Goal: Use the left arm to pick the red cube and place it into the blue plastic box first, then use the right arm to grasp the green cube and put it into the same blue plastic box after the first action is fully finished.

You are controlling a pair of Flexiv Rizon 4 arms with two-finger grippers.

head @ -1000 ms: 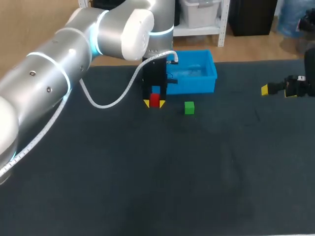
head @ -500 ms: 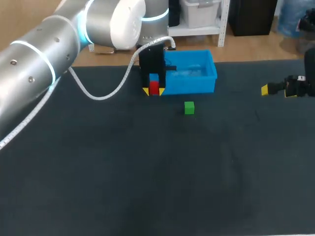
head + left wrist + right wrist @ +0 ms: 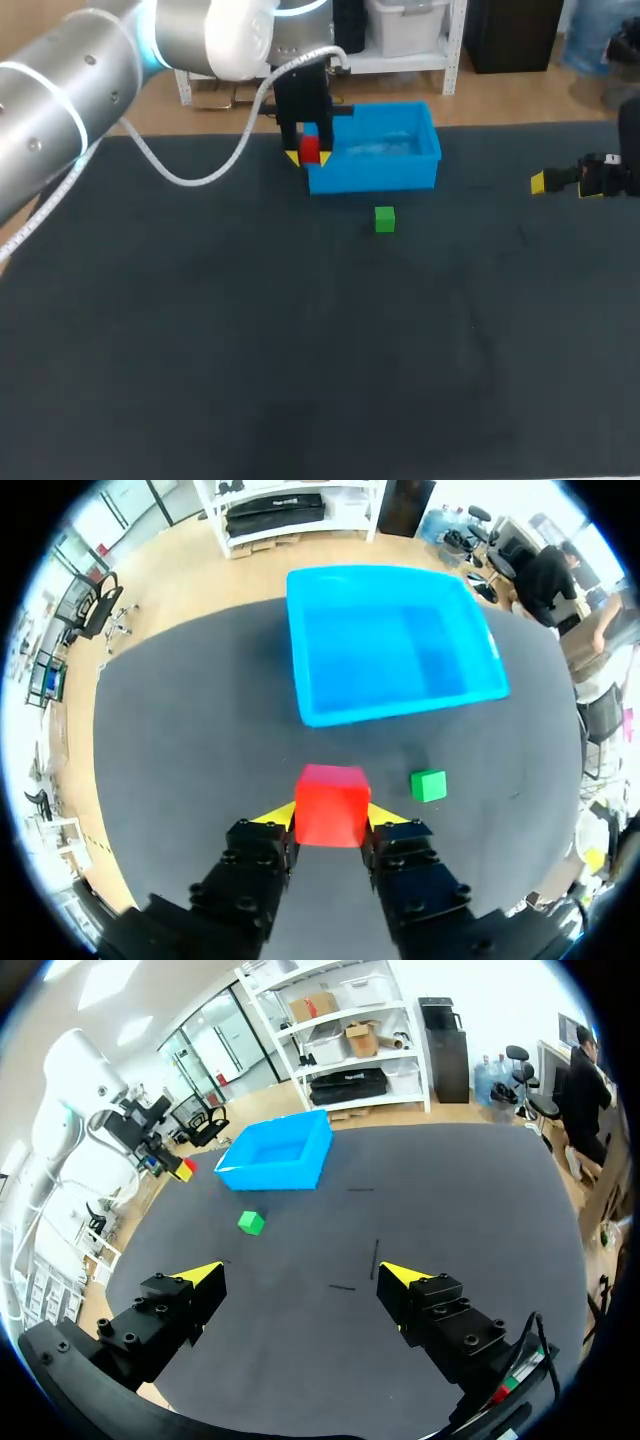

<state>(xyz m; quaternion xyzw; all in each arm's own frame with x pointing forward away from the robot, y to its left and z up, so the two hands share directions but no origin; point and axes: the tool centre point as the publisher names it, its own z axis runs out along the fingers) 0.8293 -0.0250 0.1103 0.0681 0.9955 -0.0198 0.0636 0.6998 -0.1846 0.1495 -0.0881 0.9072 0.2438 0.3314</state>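
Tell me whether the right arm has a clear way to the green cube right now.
Probably yes. The green cube sits alone on the table, nothing between it and the open right pincer; the left arm is over by the blue box.

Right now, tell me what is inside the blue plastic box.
The blue plastic box shows only its bare floor, fully visible from the left wrist. Nothing is covered. The red cube is outside, in the left gripper.

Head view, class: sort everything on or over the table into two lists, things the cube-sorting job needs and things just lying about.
Needed: red cube, held in the left pincer; blue box; green cube; right pincer, open.
Just there: dark table; white cable hanging from the left arm.
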